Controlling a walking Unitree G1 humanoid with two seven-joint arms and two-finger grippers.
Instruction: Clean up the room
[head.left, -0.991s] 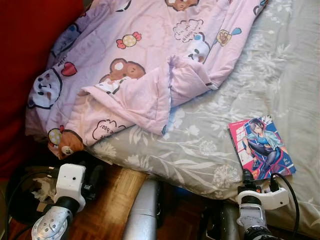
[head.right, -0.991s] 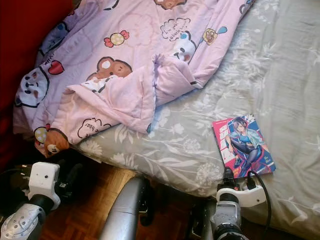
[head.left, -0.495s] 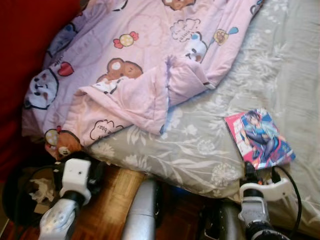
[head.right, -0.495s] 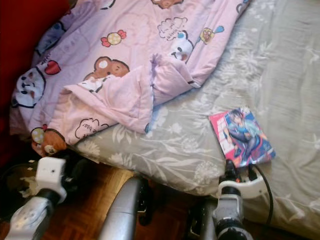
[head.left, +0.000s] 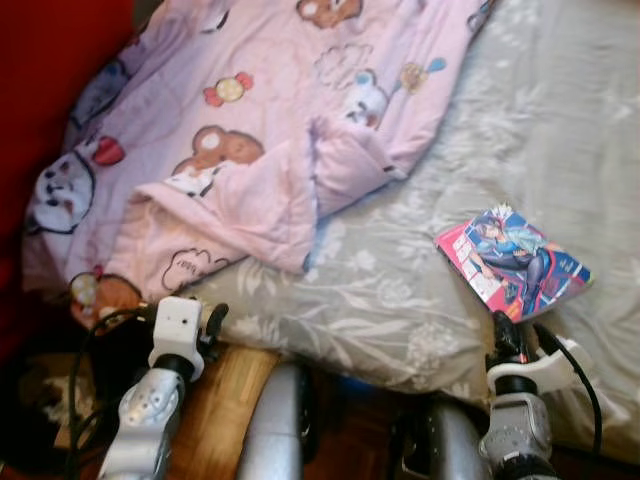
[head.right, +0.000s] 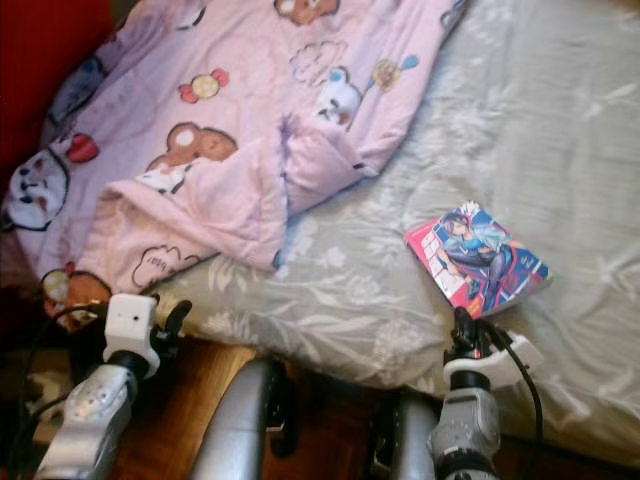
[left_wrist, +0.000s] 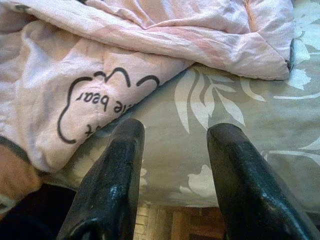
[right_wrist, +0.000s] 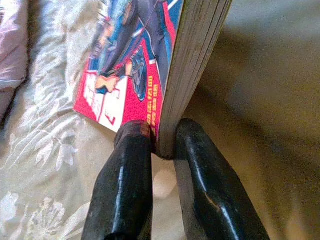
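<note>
On the pink blanket (left_wrist: 100, 65) ahead of my left pincer, a black cloud outline holds upside-down words; I can read "bear" and part of another, "ie". The book (right_wrist: 145, 65) cover's lettering is too blurred to read.

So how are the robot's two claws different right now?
The right end effector is shut on the comic book, pinching its lower edge and tipping it up off the grey bedsheet. The left end effector is open and holds nothing, at the bed's edge by the pink bear blanket. Both have two black fingers and point toward the bed.
</note>
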